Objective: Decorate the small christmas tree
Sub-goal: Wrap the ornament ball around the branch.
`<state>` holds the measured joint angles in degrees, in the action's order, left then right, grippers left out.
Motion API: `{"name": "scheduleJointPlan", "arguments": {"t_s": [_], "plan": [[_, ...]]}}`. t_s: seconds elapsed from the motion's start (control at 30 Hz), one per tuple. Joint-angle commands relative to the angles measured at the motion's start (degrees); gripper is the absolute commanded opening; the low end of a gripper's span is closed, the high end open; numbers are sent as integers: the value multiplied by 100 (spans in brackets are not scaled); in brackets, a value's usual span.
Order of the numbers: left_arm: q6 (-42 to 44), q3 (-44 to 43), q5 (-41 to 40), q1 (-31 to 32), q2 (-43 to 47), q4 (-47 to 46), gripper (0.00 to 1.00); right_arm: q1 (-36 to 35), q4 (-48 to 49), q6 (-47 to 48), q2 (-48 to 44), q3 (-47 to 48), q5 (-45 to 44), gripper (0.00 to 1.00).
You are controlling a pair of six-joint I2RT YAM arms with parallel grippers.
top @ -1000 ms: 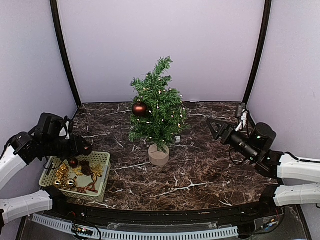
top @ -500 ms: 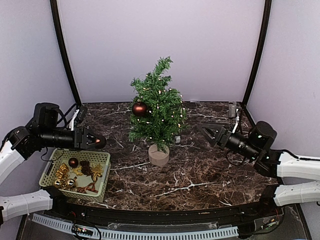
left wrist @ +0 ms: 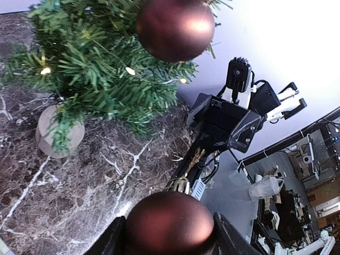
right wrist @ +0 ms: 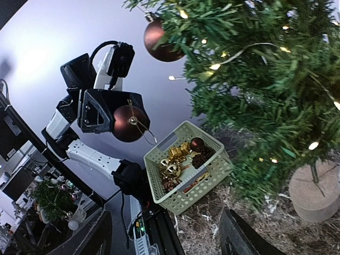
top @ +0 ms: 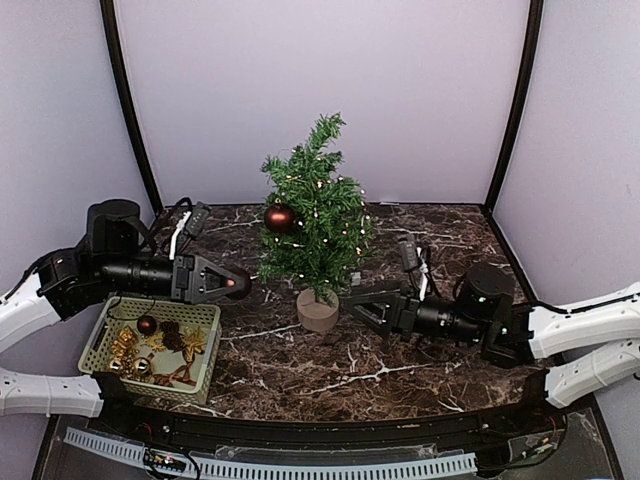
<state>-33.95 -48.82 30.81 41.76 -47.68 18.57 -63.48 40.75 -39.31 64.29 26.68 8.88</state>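
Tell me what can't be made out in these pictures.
The small christmas tree: far side hidden by its own branches in the top view; tip cut off by the top edge in both wrist views.
The basket: lower ornaments buried under others, too small to name.
The hung ball: its hook, lost among needles in every view.
The left gripper: pads hidden behind the brown ball it holds, left wrist view.

White shells cover the left arm (top: 25, 315) and right arm (top: 585, 322), black at joints; the left tool (top: 238, 283) and right tool (top: 352, 305) are black, angular, cabled.
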Motion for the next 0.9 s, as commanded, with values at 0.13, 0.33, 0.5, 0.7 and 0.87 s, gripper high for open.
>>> {"name": "scheduleJointPlan", "arguments": {"t_s": [0.13,0.33,0.5,0.7,0.87], "plan": [[-130,-404,-184,935,-542,-971,47,-697,825,452,1003,899,-479,68],[-201,-431,-117,1113,-786,-1223,47,-1016,219,1208,1406,1489,-1246,62],[-322,-347,-102,1123,-781,-1442,47,-1074,-6,1526,1487,1599,-1466,51],[-365,-305,-121,1115,-786,-1543,47,-1157,-123,1733,1551,1711,-1566,37],[-386,-304,-141,1117,-782,-1497,47,-1226,-49,1859,1573,1765,-1706,34]]}}
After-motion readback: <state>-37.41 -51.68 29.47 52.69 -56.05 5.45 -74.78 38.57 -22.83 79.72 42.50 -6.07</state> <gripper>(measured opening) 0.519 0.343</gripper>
